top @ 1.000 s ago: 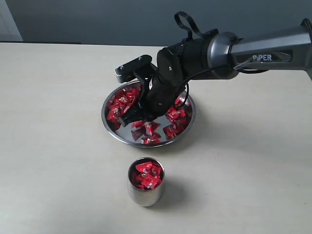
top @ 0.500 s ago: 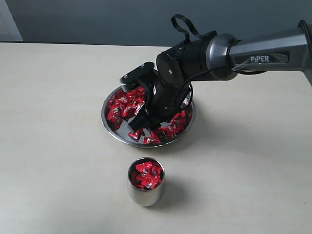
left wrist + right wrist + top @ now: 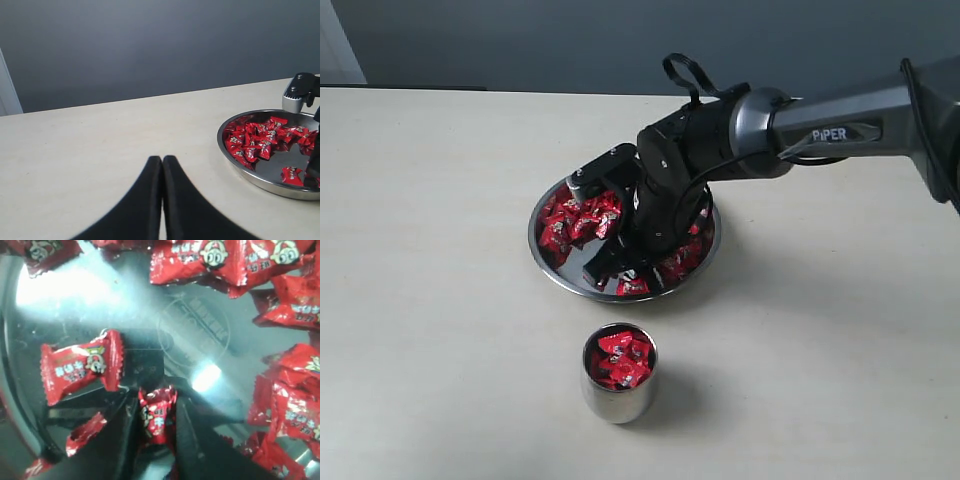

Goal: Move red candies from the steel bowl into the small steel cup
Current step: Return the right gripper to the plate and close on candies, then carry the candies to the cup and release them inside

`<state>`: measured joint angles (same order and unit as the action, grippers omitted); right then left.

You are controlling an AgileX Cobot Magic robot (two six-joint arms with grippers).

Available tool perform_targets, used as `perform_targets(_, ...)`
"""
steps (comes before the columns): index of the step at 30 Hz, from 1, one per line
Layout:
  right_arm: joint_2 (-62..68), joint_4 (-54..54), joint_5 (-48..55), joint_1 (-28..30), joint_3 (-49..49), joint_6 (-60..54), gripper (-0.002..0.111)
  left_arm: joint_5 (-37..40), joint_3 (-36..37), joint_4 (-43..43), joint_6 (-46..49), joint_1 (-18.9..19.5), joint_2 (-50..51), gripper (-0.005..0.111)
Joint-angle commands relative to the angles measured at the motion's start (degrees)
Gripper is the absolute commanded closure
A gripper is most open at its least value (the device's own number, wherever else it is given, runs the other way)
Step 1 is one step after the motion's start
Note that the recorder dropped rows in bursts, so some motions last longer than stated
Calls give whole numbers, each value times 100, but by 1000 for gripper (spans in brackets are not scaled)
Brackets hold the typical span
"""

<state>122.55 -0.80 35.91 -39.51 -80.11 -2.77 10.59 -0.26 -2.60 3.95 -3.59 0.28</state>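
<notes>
The steel bowl [image 3: 534, 243] holds many red candies [image 3: 576, 216] and sits mid-table. My right gripper [image 3: 608, 268] reaches down into the bowl's near side, its fingertips at the floor. In the right wrist view its fingers [image 3: 197, 440] flank one red candy [image 3: 157, 416] and press on both of its sides, just over the bowl's shiny bottom [image 3: 195, 335]. Another loose candy [image 3: 82, 366] lies beside them. The small steel cup [image 3: 617, 398] stands nearer the front, filled close to the rim with red candies [image 3: 620, 360]. My left gripper [image 3: 161, 163] is shut and empty above bare table.
The left wrist view shows the bowl [image 3: 248, 178] off to one side with its candies [image 3: 256, 143] and part of the right arm [image 3: 299, 91]. The grey right arm [image 3: 840, 125] stretches in from the right. A grey wall backs the table.
The right gripper has dropped lower and shifted toward the bowl's near side, and its fingers now sit at the bowl floor around one candy. The cup has not moved.
</notes>
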Motion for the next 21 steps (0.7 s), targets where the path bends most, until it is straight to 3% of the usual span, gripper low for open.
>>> perform_targets(1,-395,-13,-55,15,-21,149,109,-27,26,-7,-5,3,-28,105)
perform_targets(9,-1613,894,468,-55,117,26,109,-27,26,-7,-5,3,-28,105)
perform_targets(21,-2588,1147,357,-1037,1696,-149,109,-27,26,-7,-5,3,-28,105)
